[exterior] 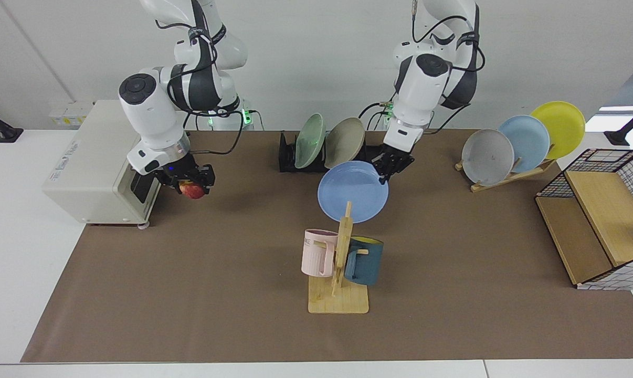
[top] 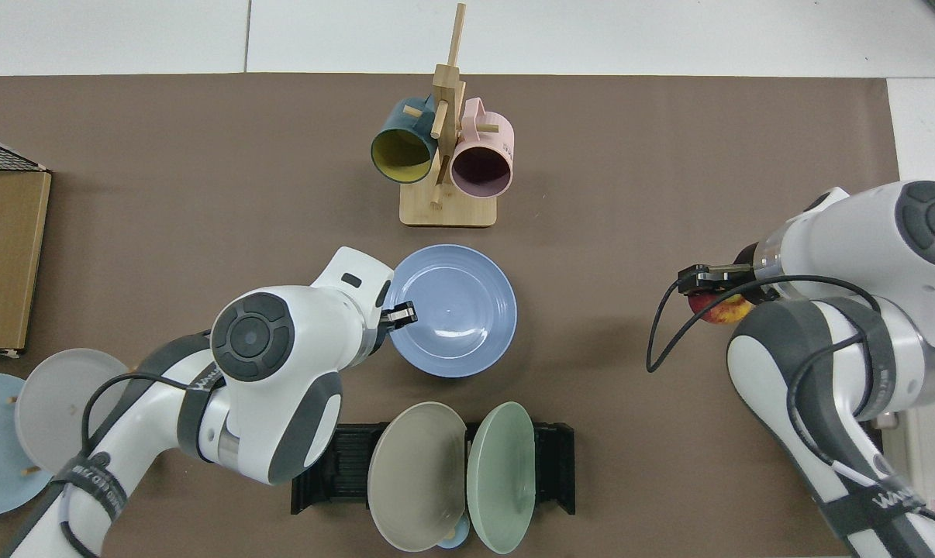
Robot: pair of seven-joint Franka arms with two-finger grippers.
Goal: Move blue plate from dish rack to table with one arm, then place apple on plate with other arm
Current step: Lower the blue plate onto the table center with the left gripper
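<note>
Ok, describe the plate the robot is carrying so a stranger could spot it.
Between the black dish rack and the wooden mug tree, the left gripper grips the blue plate by its rim. Unlike the sky-blue plate, it stands in no rack.

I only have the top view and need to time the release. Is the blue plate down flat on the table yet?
Observer: No. In the facing view the blue plate is tilted, its face toward that camera. The left gripper pinches it at the rim, and it is not lying flat on the table.
Operator: And the apple, is it lifted or resting?
Observer: Lifted. The right gripper holds the apple clear of the table, just in front of a white box.
Operator: Anything beyond my frame near the left arm?
Observer: A yellow plate stands at the end of the wooden stand.
</note>
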